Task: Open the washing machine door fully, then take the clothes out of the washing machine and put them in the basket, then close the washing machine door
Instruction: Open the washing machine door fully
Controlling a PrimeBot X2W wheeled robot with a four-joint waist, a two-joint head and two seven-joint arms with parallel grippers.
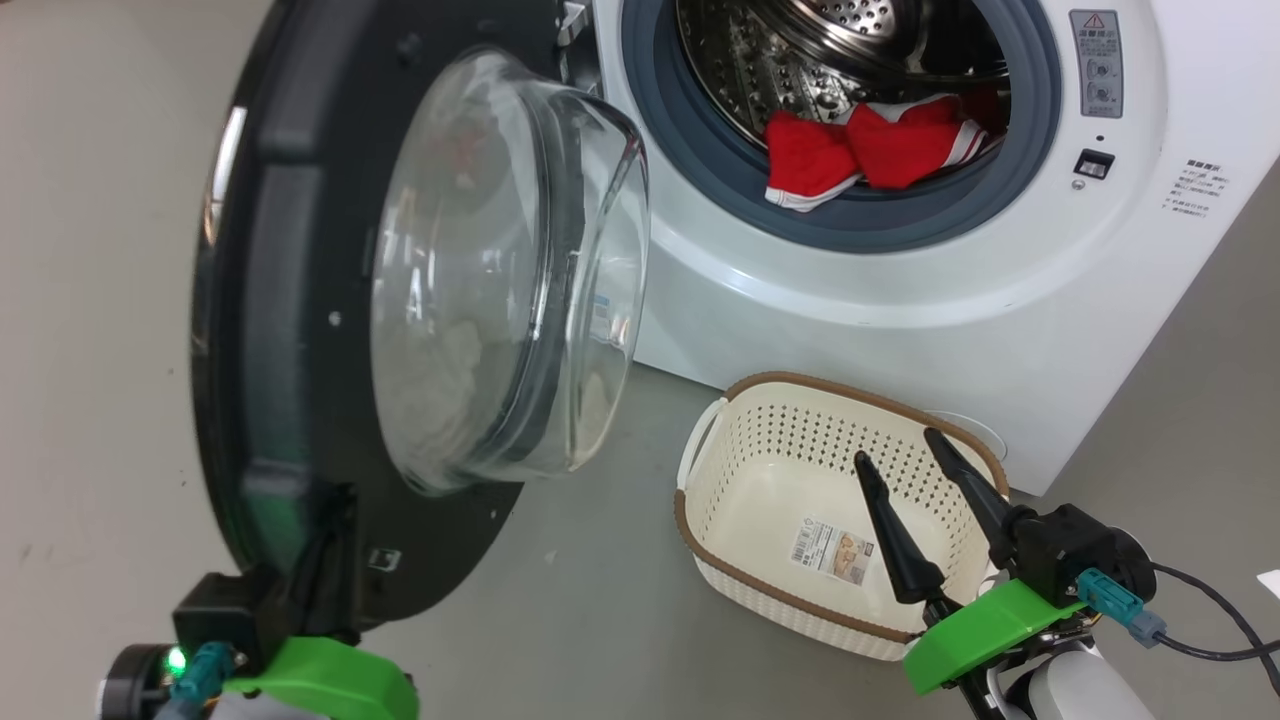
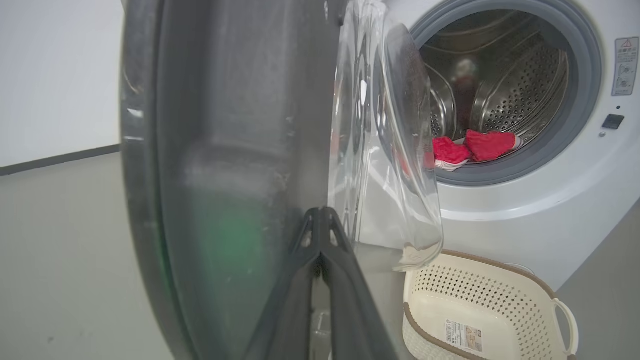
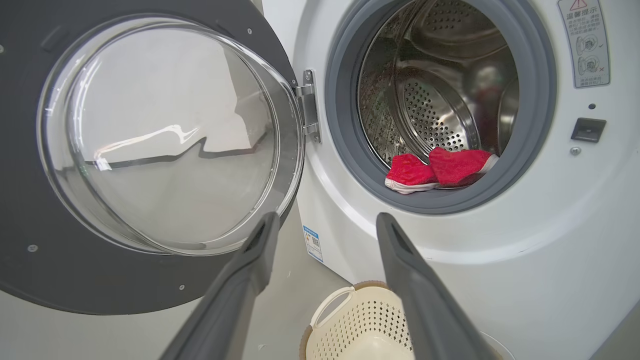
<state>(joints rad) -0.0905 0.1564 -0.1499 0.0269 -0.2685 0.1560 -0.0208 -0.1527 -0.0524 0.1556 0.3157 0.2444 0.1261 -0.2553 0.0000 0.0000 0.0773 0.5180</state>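
Observation:
The washing machine door (image 1: 290, 300) stands swung out to the left, its glass bowl facing the white washing machine (image 1: 900, 330). Red clothes (image 1: 880, 150) with white trim lie at the drum's front lip, also seen as clothes (image 3: 440, 170). The cream basket (image 1: 790, 440) sits on the floor below the opening, with just a sticker on its bottom. My left gripper (image 1: 335, 510) is shut, its tips together against the inner face of the door (image 2: 225, 150) near its lower rim. Over the basket my right gripper (image 1: 897, 445) hangs open and holds nothing.
Grey floor runs around the machine and basket. In the right wrist view the hinge (image 3: 307, 107) joins door and machine. A black cable (image 1: 1215, 625) trails from my right wrist. A white wall with a dark baseboard (image 2: 60, 159) runs behind the door.

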